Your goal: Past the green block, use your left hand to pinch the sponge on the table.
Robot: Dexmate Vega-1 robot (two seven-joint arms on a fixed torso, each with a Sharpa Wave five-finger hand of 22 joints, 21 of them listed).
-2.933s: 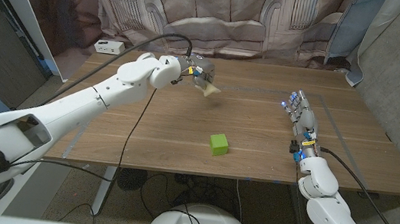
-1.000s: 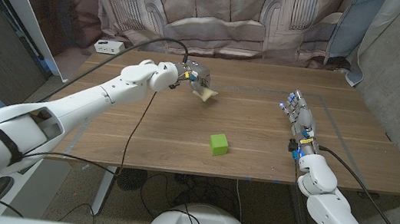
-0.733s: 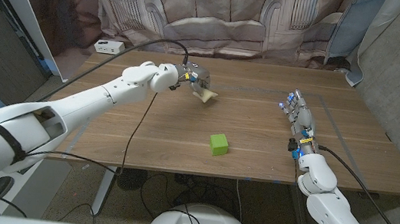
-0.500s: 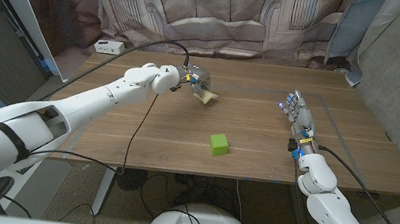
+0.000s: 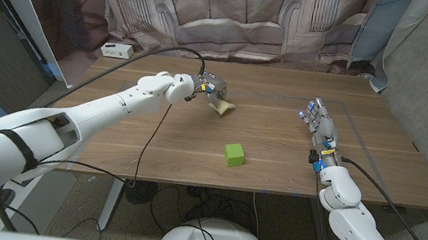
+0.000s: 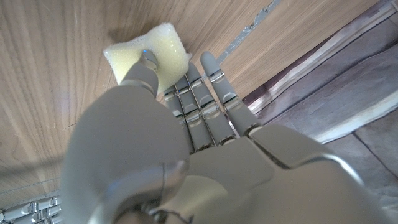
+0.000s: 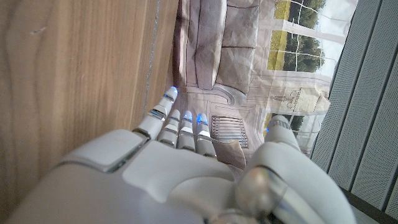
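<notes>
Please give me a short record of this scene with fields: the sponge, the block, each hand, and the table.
sponge: pale yellow foam sponge, on the far side of the table, held by the left hand
block: small green cube block, nearer the robot than the sponge, standing alone
left hand: left hand pinches the sponge; the thumb presses on it in the left wrist view
right hand: right hand holds nothing, fingers extended
table: wooden table

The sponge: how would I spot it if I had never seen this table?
Look at the far half of the wooden table, past the green block. At the tip of the robot's left hand sits the sponge, pinched there. It is pale yellow and porous, unlike the solid green cube.
</notes>
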